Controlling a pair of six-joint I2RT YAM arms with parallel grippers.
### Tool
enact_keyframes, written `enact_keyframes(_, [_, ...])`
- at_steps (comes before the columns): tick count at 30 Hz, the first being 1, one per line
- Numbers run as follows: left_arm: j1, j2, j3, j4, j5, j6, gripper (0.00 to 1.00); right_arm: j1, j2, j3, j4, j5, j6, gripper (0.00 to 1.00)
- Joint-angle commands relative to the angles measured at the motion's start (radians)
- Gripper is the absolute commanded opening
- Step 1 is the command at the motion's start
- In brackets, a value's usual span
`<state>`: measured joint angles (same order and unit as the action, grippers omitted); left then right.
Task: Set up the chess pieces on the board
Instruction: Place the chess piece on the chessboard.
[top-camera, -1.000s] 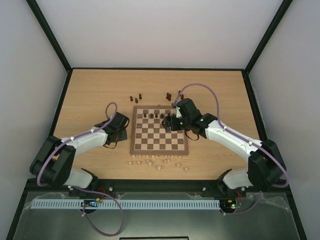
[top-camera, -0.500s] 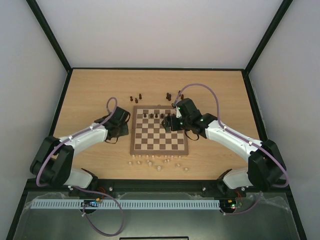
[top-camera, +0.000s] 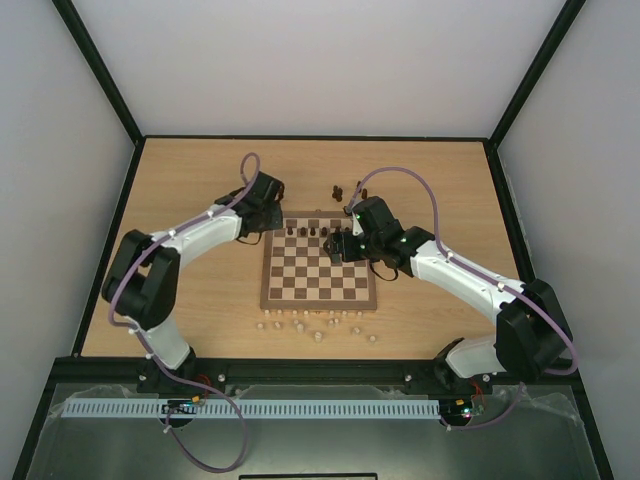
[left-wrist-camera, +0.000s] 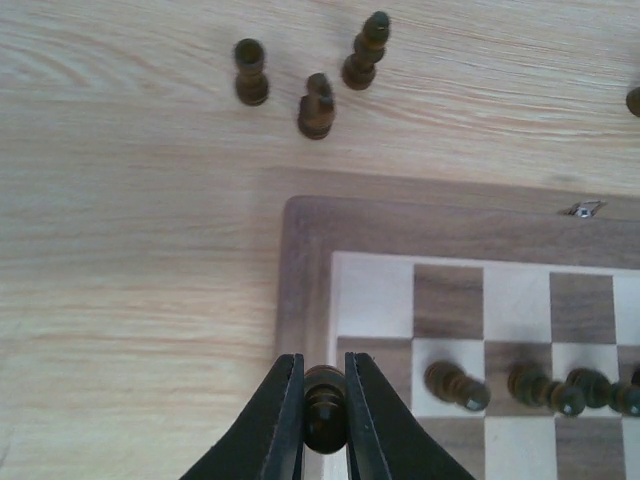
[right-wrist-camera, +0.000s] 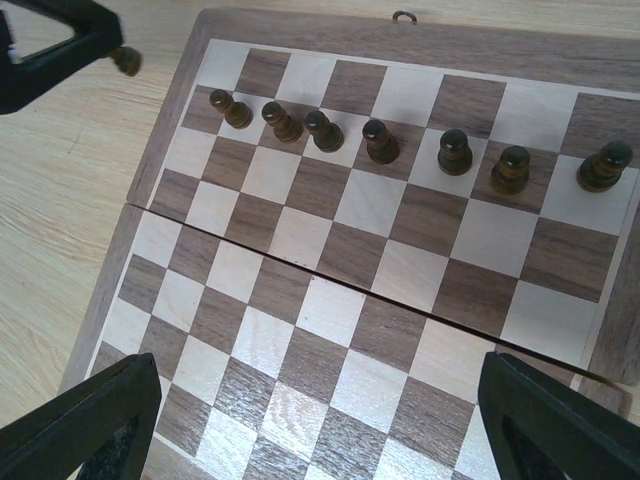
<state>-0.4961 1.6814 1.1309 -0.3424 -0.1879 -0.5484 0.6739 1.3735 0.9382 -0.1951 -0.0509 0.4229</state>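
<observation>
Over the far-left edge of the board (left-wrist-camera: 300, 262), we log the left gripper (left-wrist-camera: 323, 372) clamped on a dark pawn (left-wrist-camera: 325, 412); the top view is too small to show this grip. Only the right wrist view shows seven dark pawns (right-wrist-camera: 380, 140) in one row, with the right gripper (right-wrist-camera: 315, 400) spread wide above the board.

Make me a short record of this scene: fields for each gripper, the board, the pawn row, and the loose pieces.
left gripper: shut on a dark pawn, over the board's edge
right gripper: open, above the board, holding nothing
board: lies flat on the table
pawn row: seven dark pawns upright in one line
loose dark pieces: three upright on the table, past the board's corner
pale pieces: scattered on the table along the board's near side
</observation>
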Motion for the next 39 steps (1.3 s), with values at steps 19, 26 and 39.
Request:
enact_keyframes(19, [-0.066, 0.177, 0.106, -0.053, -0.043, 0.031, 0.07, 0.003, -0.010, -0.010, -0.007, 0.008, -0.004, 0.88])
enact_keyframes(26, [-0.067, 0.180, 0.085, -0.044, -0.042, 0.027, 0.08, 0.002, -0.012, -0.010, -0.006, 0.006, -0.004, 0.88])
enact_keyframes(39, [-0.068, 0.192, 0.080, -0.027, -0.041, 0.026, 0.26, 0.003, -0.010, -0.012, -0.004, 0.004, -0.004, 0.88])
